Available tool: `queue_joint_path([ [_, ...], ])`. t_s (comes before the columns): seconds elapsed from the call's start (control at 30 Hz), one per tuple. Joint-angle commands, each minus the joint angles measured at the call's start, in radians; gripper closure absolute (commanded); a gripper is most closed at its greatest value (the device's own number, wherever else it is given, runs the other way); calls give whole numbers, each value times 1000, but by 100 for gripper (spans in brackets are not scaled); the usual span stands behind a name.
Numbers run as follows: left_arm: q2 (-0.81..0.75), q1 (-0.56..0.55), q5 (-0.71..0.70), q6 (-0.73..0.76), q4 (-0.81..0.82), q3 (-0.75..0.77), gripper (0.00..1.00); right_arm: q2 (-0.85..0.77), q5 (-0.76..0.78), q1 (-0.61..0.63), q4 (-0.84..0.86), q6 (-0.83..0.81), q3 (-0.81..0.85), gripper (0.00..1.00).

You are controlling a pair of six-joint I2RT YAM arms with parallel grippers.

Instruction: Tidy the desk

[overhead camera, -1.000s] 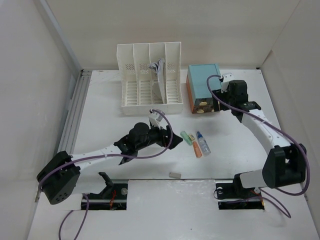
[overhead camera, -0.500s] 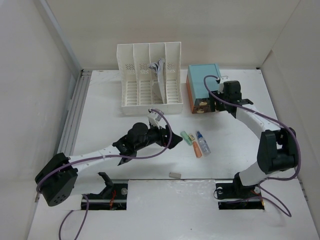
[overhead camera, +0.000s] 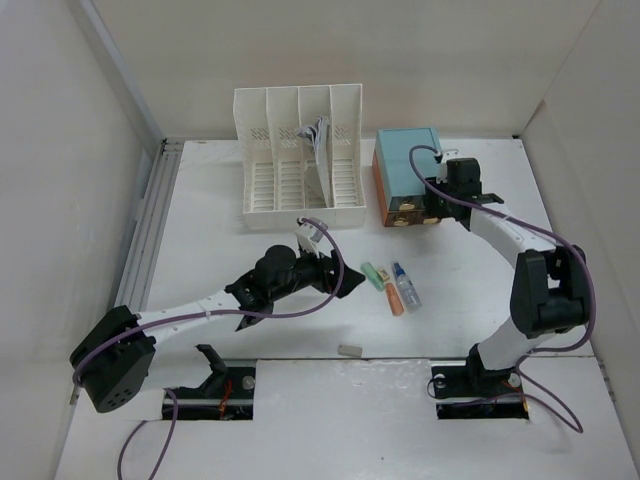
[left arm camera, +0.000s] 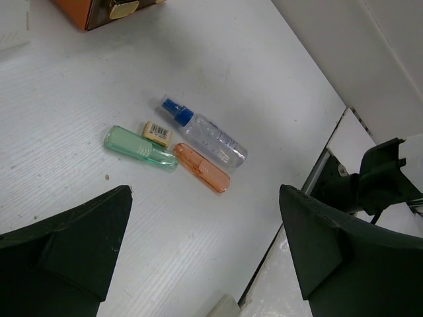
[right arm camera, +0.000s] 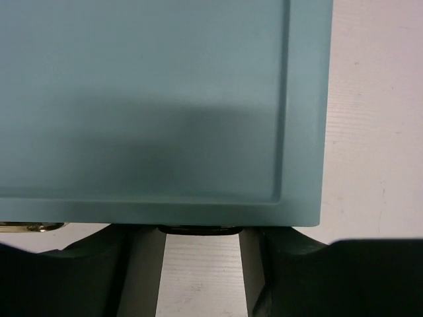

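The desk point(overhead camera: 215, 240) is a white tabletop. Near its middle lie a green case point(left arm camera: 140, 149), a small eraser point(left arm camera: 157, 132), an orange case point(left arm camera: 201, 176) and a clear spray bottle point(left arm camera: 205, 137) with a blue cap. My left gripper point(left arm camera: 205, 193) hovers open just left of them point(overhead camera: 325, 272), holding nothing. My right gripper point(overhead camera: 432, 205) is at the front of the teal-topped drawer box point(overhead camera: 405, 165). In the right wrist view its fingers point(right arm camera: 142, 264) stand on either side of a dark drawer handle point(right arm camera: 198, 230) under the teal lid point(right arm camera: 145, 99), touching its ends.
A white slotted file rack point(overhead camera: 300, 160) with papers in one slot stands at the back, left of the drawer box. A small pale block point(overhead camera: 350, 350) lies at the desk's front edge. Two cut-outs point(overhead camera: 215, 390) hold the arm bases. Walls enclose the sides.
My right arm has moved left and down onto the front of the drawer box, and its jaws have narrowed around the handle. The left arm has stayed still.
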Motion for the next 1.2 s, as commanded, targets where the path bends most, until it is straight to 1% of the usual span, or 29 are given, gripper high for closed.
queue_joint_path([
  [0.0, -14, 2, 10, 2, 34, 4, 8, -15, 22, -6, 84, 10, 46, 58],
  [0.1, -14, 2, 10, 2, 34, 4, 8, -61, 13, -6, 84, 10, 23, 69],
  [0.13, -14, 2, 10, 2, 34, 4, 8, -73, 1, -6, 84, 10, 23, 71],
  [0.27, -23, 2, 10, 2, 34, 4, 8, -159, -10, -6, 73, -10, -55, 73],
  [0.53, -1, 2, 19, 2, 34, -5, 8, -319, -84, 3, -65, -65, -148, 73],
  [0.67, -1, 2, 28, 2, 34, 13, 8, -371, -98, 13, -118, -102, -170, 75],
  [0.73, 9, 2, 28, 2, 34, 14, 8, -414, -110, 22, -128, -116, -179, 80],
  [0.87, 32, -7, 28, 2, 34, 36, 8, -423, -110, 36, -157, -125, -164, 80],
  [0.9, 46, -7, 28, 2, 34, 47, 8, -423, -110, 36, -157, -134, -152, 78],
  [0.93, 46, -16, 37, 2, 34, 47, 8, -423, -110, 36, -166, -134, -152, 73],
  [1.0, 55, -16, 37, 2, 34, 58, 8, -414, -122, 36, -166, -143, -152, 54],
  [1.03, 65, -16, 37, 2, 34, 58, 8, -414, -134, 36, -166, -143, -152, 41],
  [1.1, 74, -16, 37, 2, 34, 67, 8, -414, -135, 45, -166, -153, -152, 21],
  [1.13, 74, -16, 37, 2, 34, 78, 8, -423, -150, 45, -166, -153, -152, 5],
  [1.17, 83, -16, 28, 2, 34, 78, 8, -423, -159, 45, -175, -165, -152, 0],
])
